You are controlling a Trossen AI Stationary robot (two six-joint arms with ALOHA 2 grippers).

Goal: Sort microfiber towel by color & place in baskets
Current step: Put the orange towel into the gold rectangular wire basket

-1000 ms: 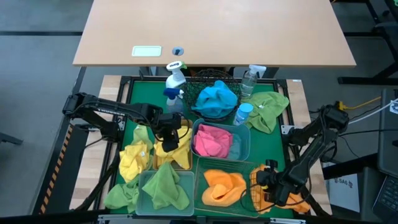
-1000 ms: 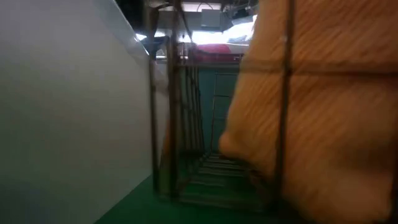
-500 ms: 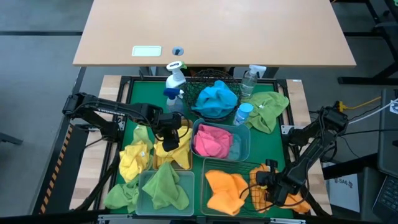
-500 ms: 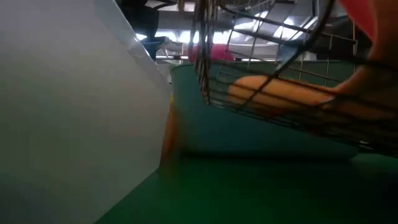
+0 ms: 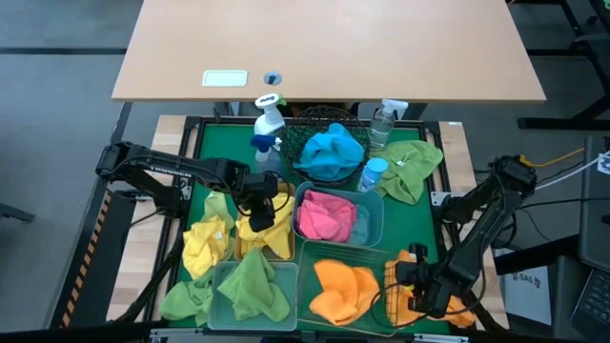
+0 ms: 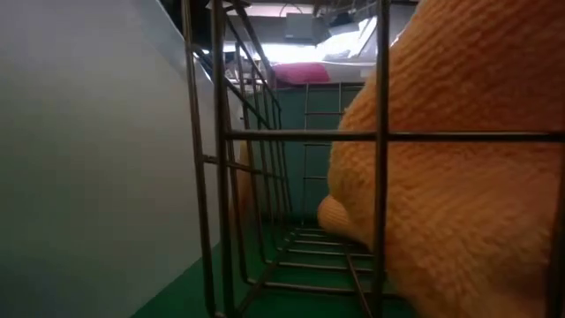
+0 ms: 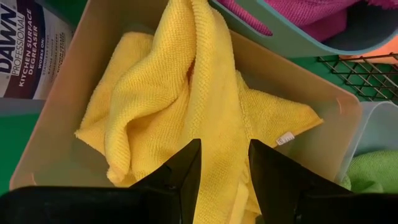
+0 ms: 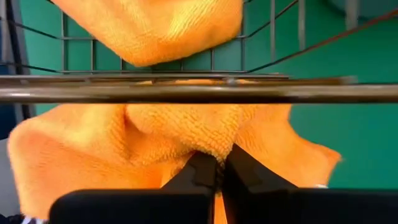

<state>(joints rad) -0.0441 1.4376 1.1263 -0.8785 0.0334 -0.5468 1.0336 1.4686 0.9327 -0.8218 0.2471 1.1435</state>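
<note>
Right gripper (image 5: 412,291), lower right of the high view, pinches an orange towel (image 8: 186,127) just outside the green wire basket (image 5: 329,252); next, lift it over the rim; left gripper (image 7: 221,168) spread over yellow towel (image 7: 180,106).

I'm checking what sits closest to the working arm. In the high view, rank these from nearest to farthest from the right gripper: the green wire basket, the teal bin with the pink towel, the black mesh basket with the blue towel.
From the right gripper, at the table's near right corner:
1. Green wire basket, right beside it, toward the left arm.
2. Teal bin, mid-table.
3. Black mesh basket, at the far edge.
</note>
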